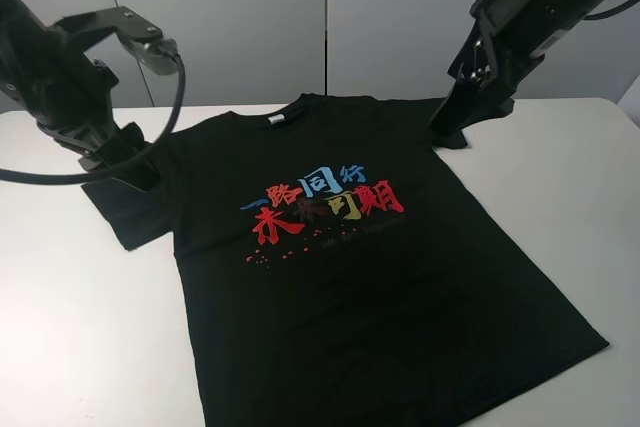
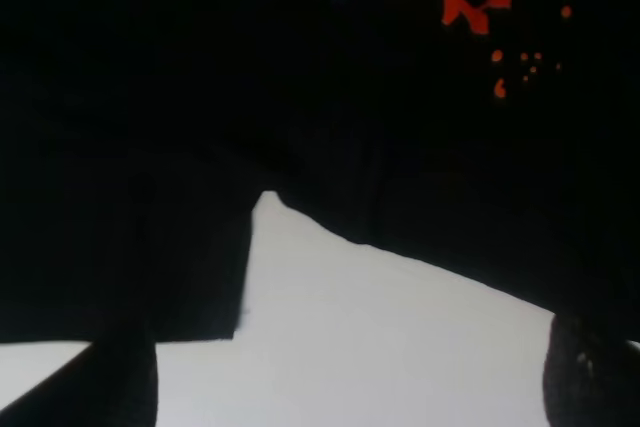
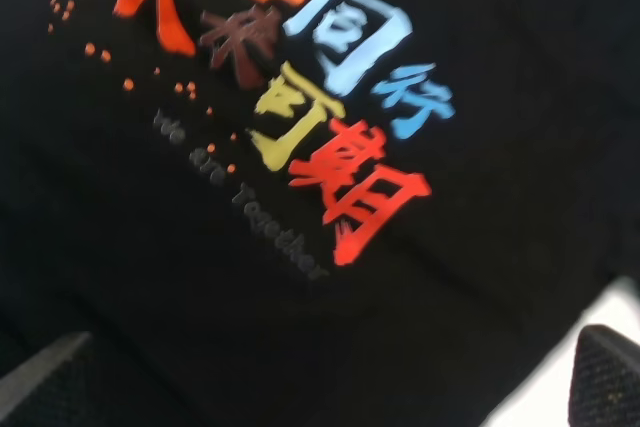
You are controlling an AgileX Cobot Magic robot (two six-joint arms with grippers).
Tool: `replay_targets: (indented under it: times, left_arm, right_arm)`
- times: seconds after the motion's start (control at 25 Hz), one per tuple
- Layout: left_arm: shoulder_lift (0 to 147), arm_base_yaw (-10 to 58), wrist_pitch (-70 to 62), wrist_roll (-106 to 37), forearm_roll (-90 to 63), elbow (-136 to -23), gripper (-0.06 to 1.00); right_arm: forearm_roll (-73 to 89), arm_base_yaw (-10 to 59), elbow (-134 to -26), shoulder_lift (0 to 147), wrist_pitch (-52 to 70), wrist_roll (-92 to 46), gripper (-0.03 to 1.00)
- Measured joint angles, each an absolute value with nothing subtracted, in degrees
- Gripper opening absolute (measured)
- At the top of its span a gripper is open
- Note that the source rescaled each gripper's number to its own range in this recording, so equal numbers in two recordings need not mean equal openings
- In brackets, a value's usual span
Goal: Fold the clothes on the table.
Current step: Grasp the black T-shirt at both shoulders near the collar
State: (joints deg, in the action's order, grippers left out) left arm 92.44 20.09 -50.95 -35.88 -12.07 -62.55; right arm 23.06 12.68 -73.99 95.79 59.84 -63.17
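A black short-sleeved T-shirt (image 1: 350, 287) lies flat and face up on the white worktop (image 1: 60, 327). Its collar (image 1: 275, 119) is on the far side and its hem (image 1: 400, 407) is nearest the high camera. The long axis runs from collar to hem and slants a little to the right as it comes near. Red, blue and yellow characters (image 1: 325, 209) cross the chest.

My left end effector (image 1: 125, 162) is well above the left sleeve (image 1: 125, 212), with the shirt's body lying to its inner side. In its wrist view the two fingertips (image 2: 110, 387) stand wide apart. The sleeve edge and bare worktop show between them, and nothing is gripped.

My right end effector (image 1: 450, 127) is well above the right sleeve (image 1: 458, 139), near the shoulder. Its fingertips (image 3: 610, 377) are also spread wide, with black cloth between them and not pinched.

Each arm is nearest its own sleeve, so I judge the coming move to be folding the sleeves inward across the long axis.

There is open worktop to the left and right of the shirt. The near left part of the hem runs out of the high view, so I cannot tell how much room is left there.
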Motion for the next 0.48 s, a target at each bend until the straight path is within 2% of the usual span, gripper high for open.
replay_targets:
  times: [0.24,0.48]
  left_arm:
    - [103.55,25.08,-43.95,-35.98,-10.74,-62.70,0.99]
    - [112.87,26.61,-45.56,-35.87,-10.62,-67.93,0.99]
  right_arm:
    - [19.92,12.72,-74.12,100.66,58.51,-67.71,1.00]
    - [17.25,12.72,-74.12,101.82,58.13,-68.27,1.00]
